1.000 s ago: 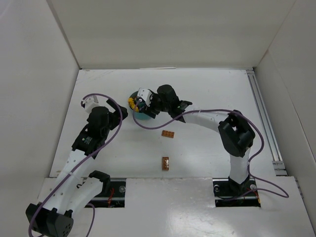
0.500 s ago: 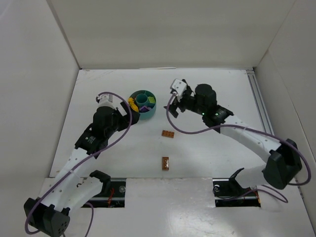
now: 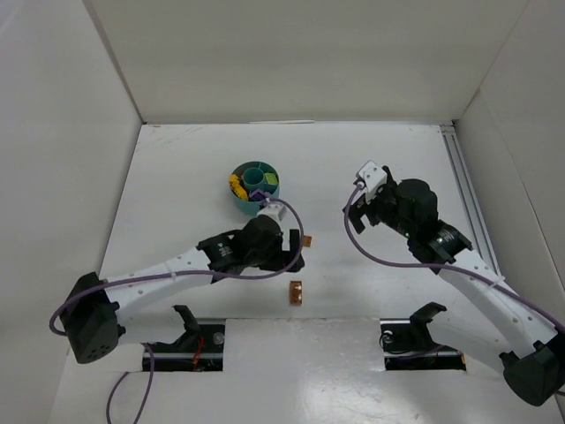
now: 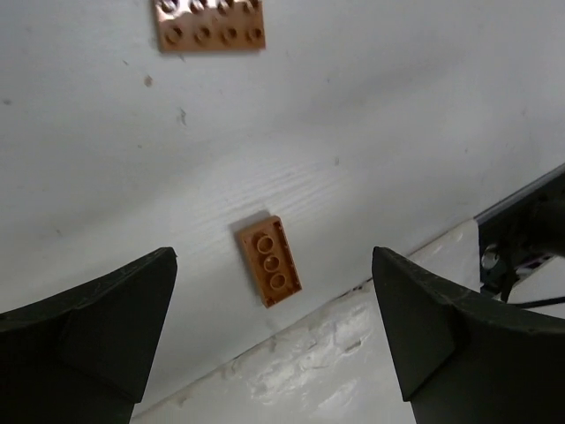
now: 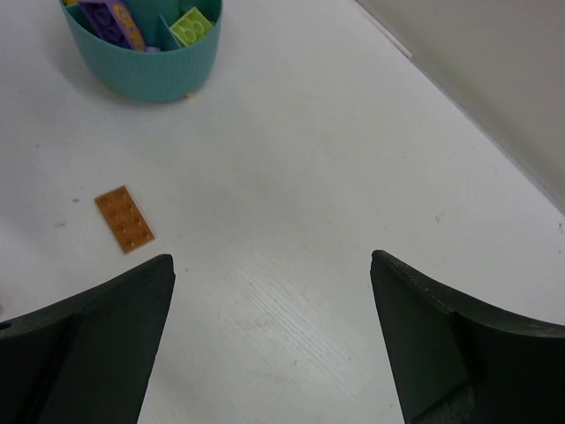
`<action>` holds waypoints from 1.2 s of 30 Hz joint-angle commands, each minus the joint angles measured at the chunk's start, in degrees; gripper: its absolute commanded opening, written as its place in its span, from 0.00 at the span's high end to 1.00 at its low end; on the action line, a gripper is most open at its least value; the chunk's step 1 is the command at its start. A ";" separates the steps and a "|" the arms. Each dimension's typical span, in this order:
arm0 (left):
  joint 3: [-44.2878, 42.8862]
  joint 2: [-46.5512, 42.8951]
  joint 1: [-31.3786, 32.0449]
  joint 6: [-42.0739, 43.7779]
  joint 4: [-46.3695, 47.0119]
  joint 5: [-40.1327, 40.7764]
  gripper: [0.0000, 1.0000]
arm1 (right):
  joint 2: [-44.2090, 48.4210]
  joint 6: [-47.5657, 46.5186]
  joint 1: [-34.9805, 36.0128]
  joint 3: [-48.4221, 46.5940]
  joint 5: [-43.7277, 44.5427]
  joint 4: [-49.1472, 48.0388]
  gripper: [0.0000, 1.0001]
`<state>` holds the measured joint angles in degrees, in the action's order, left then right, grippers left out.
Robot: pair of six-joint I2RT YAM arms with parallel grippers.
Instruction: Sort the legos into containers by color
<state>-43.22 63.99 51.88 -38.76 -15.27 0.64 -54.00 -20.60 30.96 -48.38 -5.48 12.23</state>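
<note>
On the white table (image 3: 177,168), near its middle: left gripper (image 4: 274,254) hangs low, jaws spread wide, nothing gripped. Directly below it, in its wrist view, 1 brown brick (image 4: 268,262) lies hollow side up with 3 round tubes showing, close to the table's near edge. 1 flat brown plate (image 4: 210,23), studs up, lies farther out, apart from the brick; the top view shows it partly hidden by the left gripper. Right gripper (image 5: 272,261) is off to the right, jaws also wide apart and empty. Teal dish (image 5: 146,62) sits toward the back, well apart from both brown pieces. Its sections hold a purple brick (image 5: 115,18), a lime green brick (image 5: 194,25) and yellow bricks (image 3: 234,184). Any moulded marking on the studs is too small to read.
</note>
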 commanded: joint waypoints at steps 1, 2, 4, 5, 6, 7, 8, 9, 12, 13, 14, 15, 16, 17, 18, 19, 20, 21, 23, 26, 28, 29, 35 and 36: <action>-2.31 2.36 6.11 -3.15 -1.60 3.12 0.10 | 1.79 0.30 -0.99 1.79 1.17 5.43 0.04; -2.31 3.07 7.87 -6.38 -3.17 5.14 0.10 | 1.79 0.30 -0.99 1.80 0.65 5.44 0.04; -2.31 4.47 12.18 -9.04 -3.19 5.68 0.12 | 2.57 0.30 -0.99 3.46 0.64 5.96 0.04; -1.70 6.39 13.67 -10.96 -3.19 6.29 0.15 | 3.28 0.30 -0.99 4.95 0.12 5.36 0.04; -1.69 7.55 14.30 -12.46 -4.23 7.34 0.15 | 3.28 0.30 -0.99 5.75 0.11 5.35 0.04; -1.69 8.69 14.91 -13.43 -4.85 8.14 0.15 | 4.07 0.30 -0.99 6.54 0.11 4.65 0.04; -2.30 10.53 15.44 -14.14 -5.56 9.01 0.15 | 4.86 0.30 -1.51 7.85 0.11 3.86 0.04; -2.83 11.33 16.14 -15.36 -7.13 11.37 0.16 | 5.39 0.30 -1.52 8.38 0.11 3.86 0.04; -3.44 14.05 16.15 -18.36 -7.15 13.24 0.20 | 6.79 0.82 -1.52 9.88 0.11 2.54 0.04; -3.45 14.76 16.15 -18.37 -6.54 13.85 0.23 | 6.80 0.82 -1.52 9.88 0.11 2.54 0.04; -4.06 15.46 16.15 -18.37 -5.75 13.86 0.25 | 7.32 0.82 -1.52 9.88 0.11 2.54 0.04; -4.76 16.95 16.15 -18.37 -5.04 13.86 0.26 | 7.33 0.82 -1.52 10.41 0.11 2.54 0.04; -5.29 17.74 16.67 -18.37 -3.64 13.86 0.26 | 7.94 0.82 -1.52 10.41 0.11 2.54 0.04; -5.82 18.54 16.68 -18.37 -3.63 14.38 0.27 | 7.94 0.82 -2.04 10.41 0.11 2.54 0.04; -6.34 19.24 17.29 -19.06 -3.63 14.91 0.27 | 7.94 0.82 -2.04 10.41 0.11 2.54 0.04; -6.87 20.64 17.29 -19.07 -3.63 14.91 0.27 | 8.46 0.82 -2.04 10.93 0.64 2.54 0.04; -6.88 21.35 17.81 -19.68 -3.63 15.52 0.29 | 8.47 0.82 -2.04 10.94 0.64 2.54 0.04; -6.88 22.14 17.82 -19.68 -3.63 15.53 0.33 | 9.17 0.82 -2.57 10.94 0.64 2.54 0.04; -7.66 24.51 17.82 -20.29 -4.67 15.53 0.36 | 9.17 0.30 -3.09 11.47 0.64 2.54 0.04; -9.50 27.41 18.96 -21.70 -8.62 16.75 0.46 | 9.17 -0.23 -3.63 11.47 0.64 2.54 0.04; -10.21 28.56 19.58 -22.84 -10.04 16.76 0.52 | 9.17 -0.75 -4.15 11.47 -0.50 2.54 0.04; -10.74 28.56 20.19 -22.85 -10.65 17.28 0.55 | 9.17 -0.76 -4.15 11.47 -0.50 2.54 0.04; -11.88 28.56 20.72 -25.39 -12.59 19.31 0.79 | 9.17 -0.76 -4.68 11.99 -1.56 2.01 0.04; -11.89 28.04 20.72 -25.40 -12.59 20.00 0.82 | 9.78 -0.76 -4.68 11.99 -1.56 2.01 0.04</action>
<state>-52.88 92.66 72.40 -62.13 -24.49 17.58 -45.54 -21.19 26.89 -36.67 -6.20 16.64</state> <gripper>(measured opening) 0.320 0.963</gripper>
